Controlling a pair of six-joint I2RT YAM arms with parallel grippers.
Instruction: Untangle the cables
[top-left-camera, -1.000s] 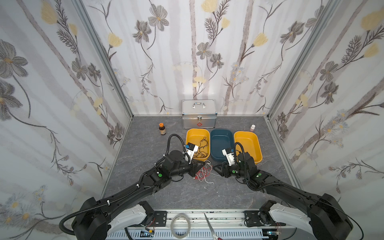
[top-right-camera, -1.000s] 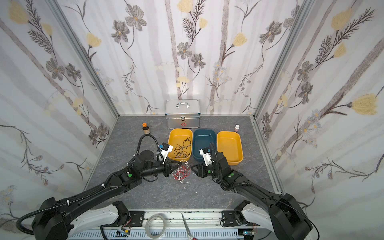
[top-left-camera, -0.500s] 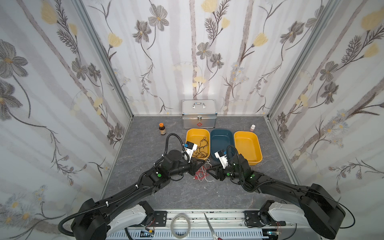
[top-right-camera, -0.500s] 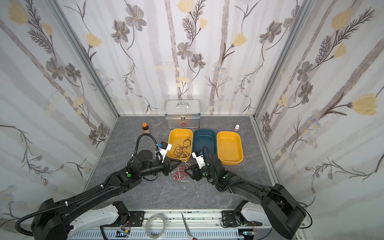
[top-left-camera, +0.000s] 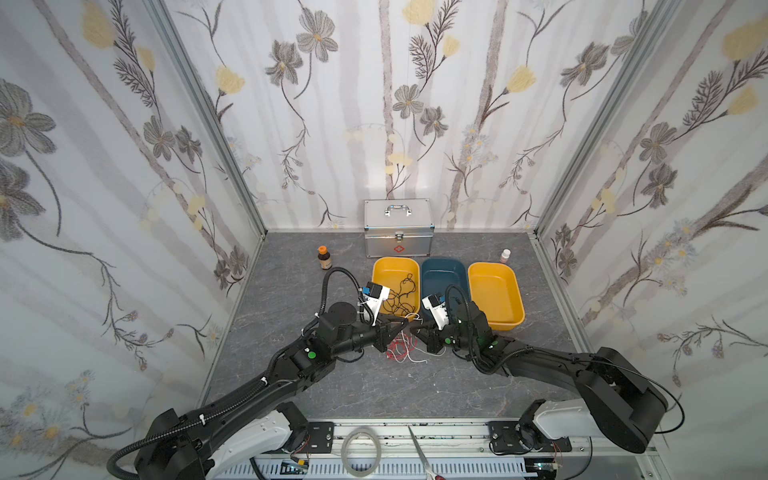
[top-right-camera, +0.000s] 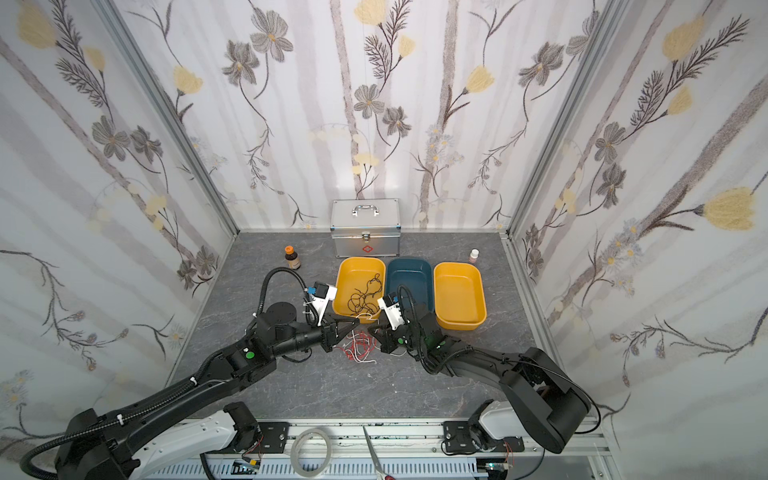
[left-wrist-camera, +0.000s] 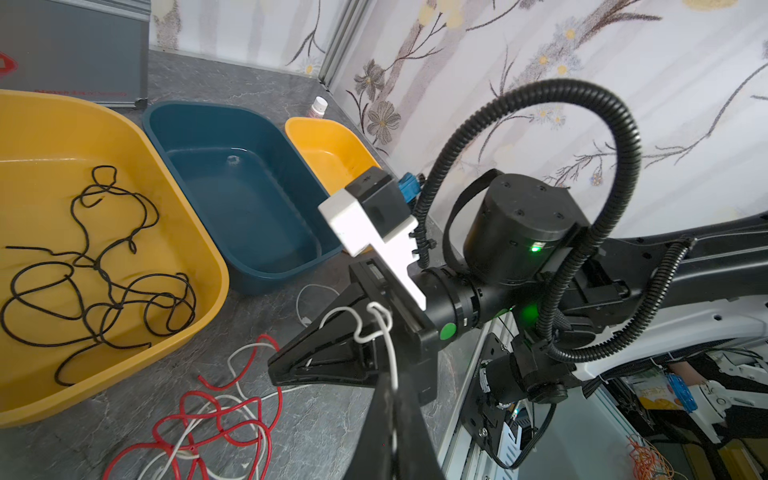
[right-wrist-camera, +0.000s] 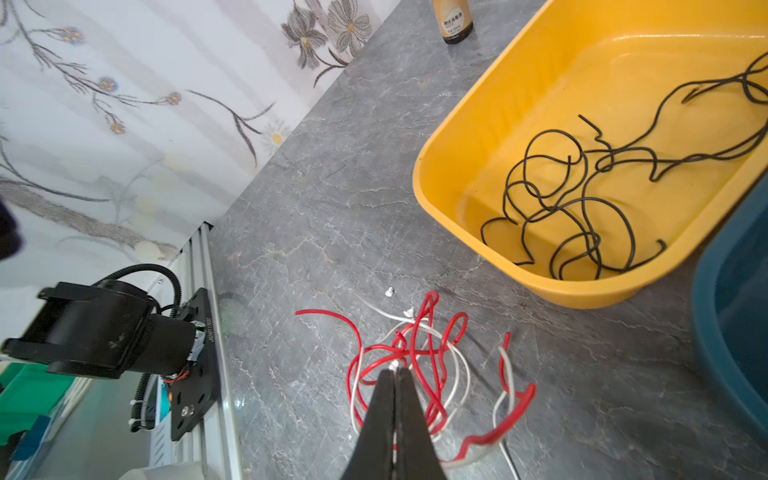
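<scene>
A red cable (top-left-camera: 400, 347) and a white cable (right-wrist-camera: 505, 366) lie tangled on the grey table in front of the bins. A black cable (top-left-camera: 397, 297) lies coiled in the left yellow bin (top-left-camera: 376, 274). My left gripper (left-wrist-camera: 390, 376) is shut on the white cable (left-wrist-camera: 362, 316), which runs up from its jaws and loops over my right gripper's fingers (left-wrist-camera: 332, 357). My right gripper (right-wrist-camera: 394, 370) is shut over the tangle, with a white bit of cable pinched at its tip. In both top views the two grippers (top-left-camera: 404, 325) (top-left-camera: 414, 328) meet tip to tip above the tangle.
A blue bin (top-left-camera: 440, 270) and a second yellow bin (top-left-camera: 494, 291) stand beside the first. Behind them stand a metal case (top-left-camera: 398, 232), a brown bottle (top-left-camera: 324, 258) and a small white bottle (top-left-camera: 505, 255). A tape ring (top-left-camera: 360, 452) and scissors (top-left-camera: 419, 449) lie on the front rail.
My right gripper has moved left to the tangle and shut there. The left gripper has stayed shut in about the same place.
</scene>
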